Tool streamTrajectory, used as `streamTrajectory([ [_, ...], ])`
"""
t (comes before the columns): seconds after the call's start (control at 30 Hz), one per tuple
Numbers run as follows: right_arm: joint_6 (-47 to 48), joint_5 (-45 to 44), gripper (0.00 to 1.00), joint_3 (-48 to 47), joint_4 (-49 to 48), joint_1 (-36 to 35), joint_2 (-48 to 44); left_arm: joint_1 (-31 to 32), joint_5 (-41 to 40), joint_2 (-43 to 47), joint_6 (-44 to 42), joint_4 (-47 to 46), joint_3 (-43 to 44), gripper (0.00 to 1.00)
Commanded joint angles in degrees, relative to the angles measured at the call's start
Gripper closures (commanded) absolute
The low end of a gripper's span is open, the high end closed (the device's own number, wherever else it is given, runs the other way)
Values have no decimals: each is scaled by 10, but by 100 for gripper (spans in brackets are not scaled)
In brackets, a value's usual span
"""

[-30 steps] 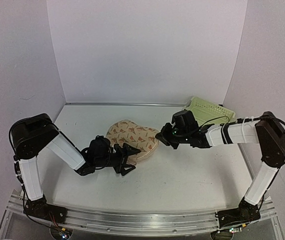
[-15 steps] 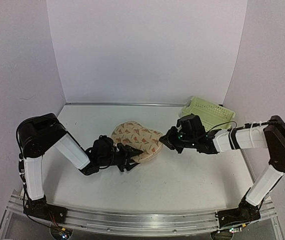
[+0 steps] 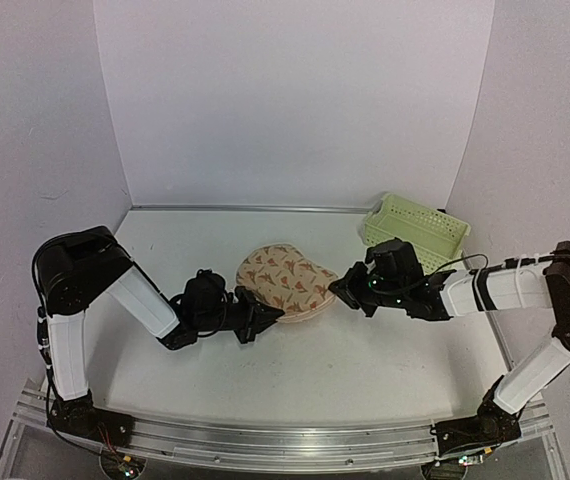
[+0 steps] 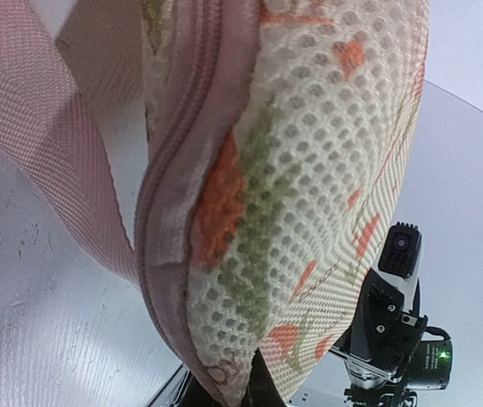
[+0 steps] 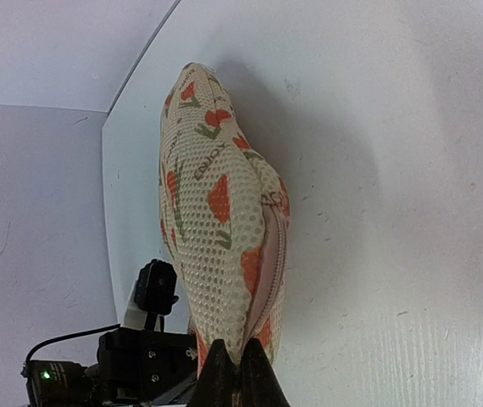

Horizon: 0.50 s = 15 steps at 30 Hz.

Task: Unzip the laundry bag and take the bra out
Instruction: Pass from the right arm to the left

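The laundry bag (image 3: 290, 278), beige mesh with orange-red leaf prints, lies mid-table between both arms. My left gripper (image 3: 267, 318) is shut on its near-left edge. In the left wrist view the bag (image 4: 309, 170) fills the frame, its pinkish zip rim (image 4: 174, 212) runs down to the dark fingertips of the left gripper (image 4: 254, 394). My right gripper (image 3: 341, 291) is shut on the bag's right end. In the right wrist view the right gripper (image 5: 231, 373) pinches the bag (image 5: 216, 203) beside the zip rim (image 5: 272, 263). The bra is hidden.
A pale-green plastic basket (image 3: 415, 232) stands at the back right, just behind the right arm. White walls close the table at the back and on both sides. The left arm's wrist (image 5: 140, 356) shows beyond the bag in the right wrist view.
My left gripper has gone from wide open to shut on the bag's near-left edge. The bag and both grippers have shifted to the right.
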<state>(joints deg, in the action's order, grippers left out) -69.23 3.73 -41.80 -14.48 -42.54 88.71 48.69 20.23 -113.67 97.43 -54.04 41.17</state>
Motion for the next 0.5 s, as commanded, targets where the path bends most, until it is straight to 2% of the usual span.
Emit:
streamTrajectory([
  [0.0,15,5,100,17,-6,-11,-51,-15,28,26,-22,-42,-1,100],
  [0.03,21,8,100,20,0,-11,-56,-18,37,27,-29,-43,-1,100],
  [0.2,71,7,68,13,70,-11,-85,-30,95,26,-60,-43,1,100],
  [0.37,124,-29,51,17,143,-9,-129,-48,151,33,-103,-41,-10,100],
  [0.47,157,-37,38,15,193,-2,-145,-60,188,44,-126,-32,-21,100],
])
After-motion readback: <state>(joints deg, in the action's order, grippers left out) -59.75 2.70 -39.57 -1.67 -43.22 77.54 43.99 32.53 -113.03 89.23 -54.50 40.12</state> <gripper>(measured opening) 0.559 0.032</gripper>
